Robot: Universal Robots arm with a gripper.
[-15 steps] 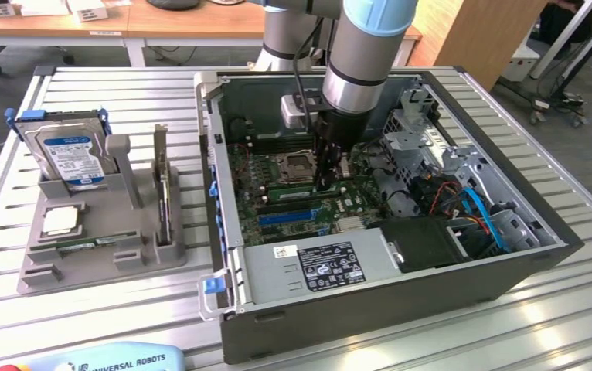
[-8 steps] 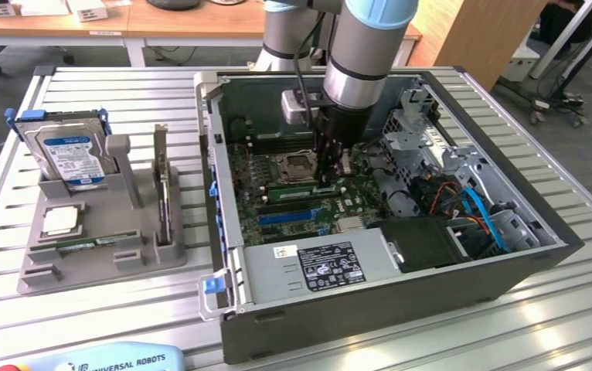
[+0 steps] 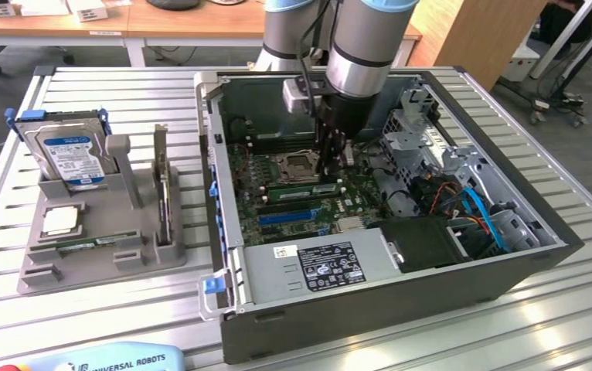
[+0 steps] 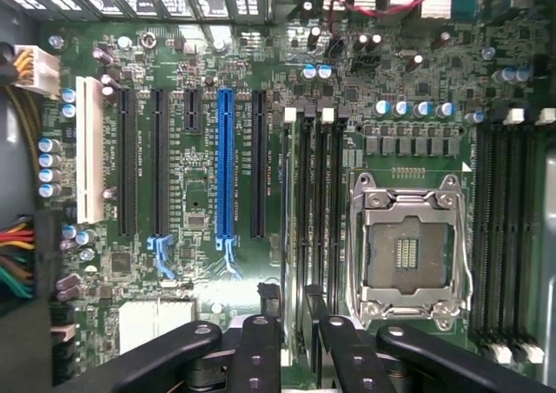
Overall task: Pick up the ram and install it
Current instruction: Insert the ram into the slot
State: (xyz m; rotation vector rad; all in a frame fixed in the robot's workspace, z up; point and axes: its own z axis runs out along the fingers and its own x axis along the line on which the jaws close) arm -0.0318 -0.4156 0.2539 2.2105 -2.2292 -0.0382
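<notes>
The ram (image 3: 299,188), a narrow green stick, stands on edge in a memory slot of the motherboard inside the open computer case (image 3: 379,309). My gripper (image 3: 324,171) reaches straight down into the case and hangs just over the stick's end toward the exterior view's right. In the wrist view my gripper (image 4: 297,345) has its black fingers (image 4: 261,345) apart, straddling the row of black memory slots (image 4: 313,202) beside the CPU socket (image 4: 408,249). Whether the fingers touch the stick I cannot tell.
A grey tray (image 3: 100,263) at the exterior view's left holds a silver hard drive (image 3: 69,154), a CPU chip (image 3: 59,222) and another green stick (image 3: 82,246). Case walls, a power supply (image 3: 317,267), drive cage (image 3: 430,147) and cables (image 3: 481,212) crowd the gripper.
</notes>
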